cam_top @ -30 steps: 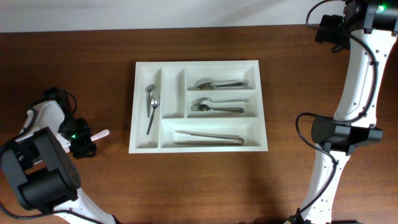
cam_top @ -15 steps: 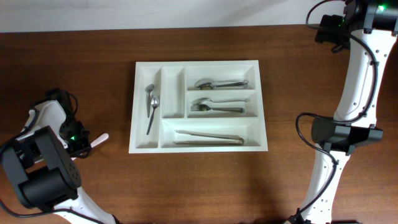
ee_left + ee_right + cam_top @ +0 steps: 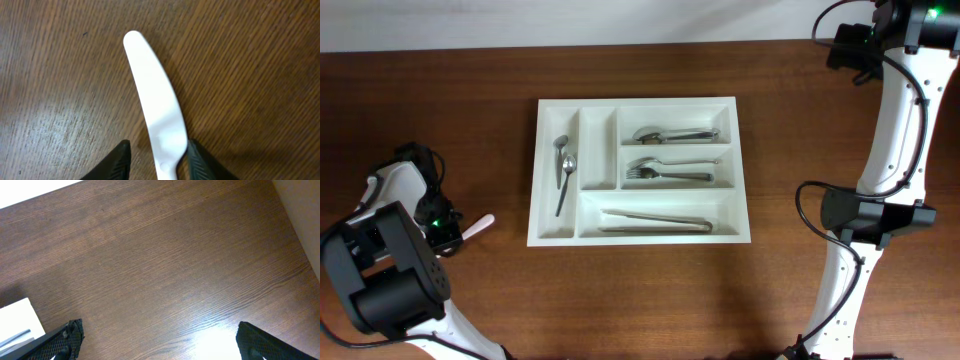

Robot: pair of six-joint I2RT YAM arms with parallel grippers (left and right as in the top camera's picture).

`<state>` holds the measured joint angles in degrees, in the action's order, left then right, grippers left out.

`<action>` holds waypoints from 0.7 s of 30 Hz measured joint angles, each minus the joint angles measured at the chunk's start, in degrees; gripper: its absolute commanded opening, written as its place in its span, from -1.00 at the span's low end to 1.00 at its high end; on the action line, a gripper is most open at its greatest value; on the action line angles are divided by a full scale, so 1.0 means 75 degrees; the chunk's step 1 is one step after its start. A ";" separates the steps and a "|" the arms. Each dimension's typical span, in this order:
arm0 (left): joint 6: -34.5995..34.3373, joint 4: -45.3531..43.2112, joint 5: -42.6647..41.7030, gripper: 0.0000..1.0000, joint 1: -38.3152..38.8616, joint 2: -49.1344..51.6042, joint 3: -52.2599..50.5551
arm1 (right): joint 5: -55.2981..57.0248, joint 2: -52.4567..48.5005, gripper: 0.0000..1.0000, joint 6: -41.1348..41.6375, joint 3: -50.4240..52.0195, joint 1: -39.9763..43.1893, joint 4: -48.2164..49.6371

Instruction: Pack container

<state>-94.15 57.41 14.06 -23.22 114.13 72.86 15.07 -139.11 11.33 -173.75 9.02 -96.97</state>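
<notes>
Overhead: the white cutlery tray (image 3: 620,101) lies mid-counter (image 3: 470,120), its long axis running 9 to 3 o'clock.

Left wrist: the left gripper (image 3: 160,161) has its jaws either side of a white plastic knife (image 3: 157,100), whose tip points to 11 o'clock; whether they clamp it is unclear.

Right wrist: the right gripper (image 3: 160,340) has its jaws spread wide.

The dark wooden table (image 3: 640,290) carries the container (image 3: 640,239) and a white plastic knife (image 3: 157,107), reaching out from between the fingers (image 3: 112,162) of the left gripper (image 3: 158,146).
</notes>
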 measured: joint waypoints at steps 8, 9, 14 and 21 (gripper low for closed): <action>0.0012 0.0090 0.0242 0.99 0.0000 -0.0017 -0.0012 | 0.0000 0.0000 0.98 -0.0003 0.0000 0.0000 0.0000; -0.0029 0.0090 0.0300 0.99 0.0000 -0.0026 -0.0012 | 0.0000 0.0000 0.98 -0.0003 0.0000 0.0000 0.0000; -0.0029 0.0085 0.0341 0.99 0.0000 -0.0029 -0.0012 | 0.0000 0.0000 0.98 -0.0006 0.0000 0.0000 0.0000; 0.0184 -0.0137 0.0385 0.99 0.0000 -0.0029 -0.0015 | 0.0000 0.0000 0.98 -0.0003 0.0000 0.0000 0.0000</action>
<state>-92.77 56.38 16.95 -23.22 113.91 72.75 15.07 -139.11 11.31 -173.75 9.02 -96.97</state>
